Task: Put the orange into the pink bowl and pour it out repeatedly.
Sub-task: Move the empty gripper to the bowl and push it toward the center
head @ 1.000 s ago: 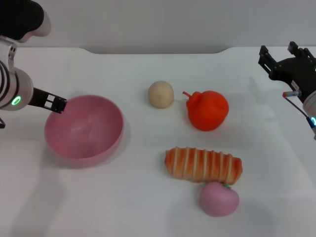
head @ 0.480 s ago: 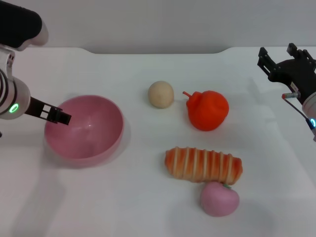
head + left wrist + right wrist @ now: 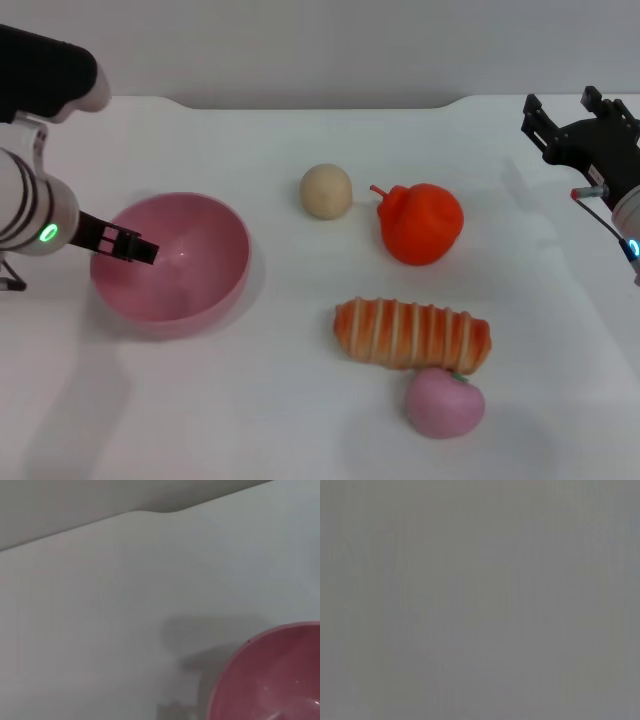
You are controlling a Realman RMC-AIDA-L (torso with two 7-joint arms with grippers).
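The pink bowl point(image 3: 170, 260) is sitting empty on the left side of the counter point(image 3: 300, 420), and the orange point(image 3: 421, 222) is lying out in the middle, well apart from it, so as things stand no fruit is in the bowl and the loading step is all to come. The left hand point(image 3: 135, 247) is reaching in over the bowl's near-left rim, its dark tip hanging just inside the lip; whether its fingers are spread or pressed together, I cannot tell from here. The left wrist view is showing only an arc of pink rim point(image 3: 260, 675) and bare counter, no fingers at all.

Over on the far right, the right hand point(image 3: 566, 113) is hovering above the counter edge with its two dark prongs standing apart, gripping nothing. It is well clear of the orange.

Around the orange, the beige ball point(image 3: 326, 190) is resting just beside it on the bowl's side, the striped bread point(image 3: 412, 334) is lying nearer the robot, and the small pink fruit point(image 3: 444, 402) is touching the bread's near end. None of them is blocking a straight line from the right hand to the orange.

My read: this is looking like the start of a cycle, with the left hand probably going for a hold on the bowl's rim. Left to do: pick up the orange, drop it in, tip the bowl, and repeat.
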